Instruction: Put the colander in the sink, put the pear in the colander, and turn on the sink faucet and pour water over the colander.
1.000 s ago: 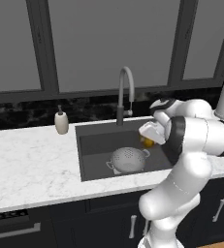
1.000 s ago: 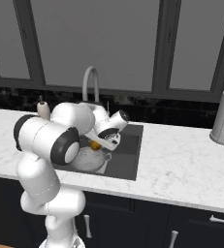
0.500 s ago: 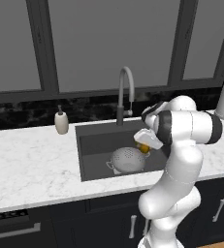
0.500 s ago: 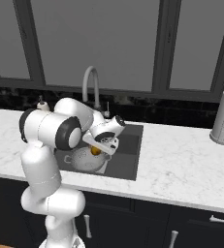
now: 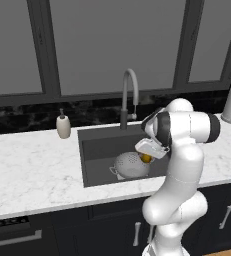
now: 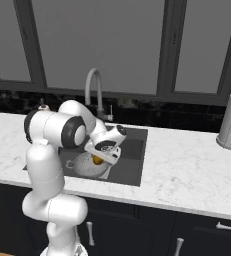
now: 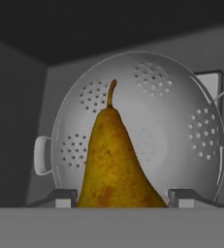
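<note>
The white marble bench carries the large dark grey recessed sink, with the tall grey gooseneck faucet rising at its far edge. On the sink floor, toward the near side, sits the round silver-grey perforated metal colander, so the first step looks done. The white arm bends down over the basin from the right, its hand tilted steeply toward the colander's bowl. The hand is closed around the small orange-brown pear, stem pointing away, hanging just above the colander's open mouth.

The risk from here, as I judge it: letting go while the hand is this tilted could send the pear rolling against the rim and out onto the sink floor. Lowering too far could knock the colander and shift it from under the spout.
</note>
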Motion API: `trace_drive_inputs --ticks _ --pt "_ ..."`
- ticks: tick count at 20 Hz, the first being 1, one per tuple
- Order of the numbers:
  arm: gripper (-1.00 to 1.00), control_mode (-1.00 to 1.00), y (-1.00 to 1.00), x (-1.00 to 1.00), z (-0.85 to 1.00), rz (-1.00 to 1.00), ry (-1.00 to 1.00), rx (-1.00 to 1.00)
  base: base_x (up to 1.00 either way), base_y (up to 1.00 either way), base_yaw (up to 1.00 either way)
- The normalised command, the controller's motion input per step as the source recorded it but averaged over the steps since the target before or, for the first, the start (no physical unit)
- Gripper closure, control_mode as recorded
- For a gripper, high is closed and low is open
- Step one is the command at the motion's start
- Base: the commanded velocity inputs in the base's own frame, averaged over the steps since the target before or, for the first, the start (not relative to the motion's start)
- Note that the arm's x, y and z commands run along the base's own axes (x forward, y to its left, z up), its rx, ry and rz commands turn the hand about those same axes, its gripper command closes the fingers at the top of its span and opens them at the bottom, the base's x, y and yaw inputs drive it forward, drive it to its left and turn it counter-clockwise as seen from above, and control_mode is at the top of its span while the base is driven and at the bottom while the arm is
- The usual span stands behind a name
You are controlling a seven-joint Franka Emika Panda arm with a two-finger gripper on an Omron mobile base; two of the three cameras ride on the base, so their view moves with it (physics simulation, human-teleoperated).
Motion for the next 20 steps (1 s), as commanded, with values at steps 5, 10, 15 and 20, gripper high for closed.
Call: trace_drive_inputs --ticks 5,10,15,20 --pt "1.0 -1.0 0.13 0.11 -0.21 0.0 0.0 -0.01 0.0 0.0 0.0" --pt "1.0 -1.0 0.07 0.1 -0.25 -0.01 0.0 -0.02 0.0 0.0 0.0" --pt "1.0 -1.0 0.06 0.12 -0.27 0.0 0.0 -0.01 0.0 0.0 0.0" --pt "1.0 -1.0 0.11 0.08 -0.24 0.0 0.0 0.0 0.0 0.0 0.0"
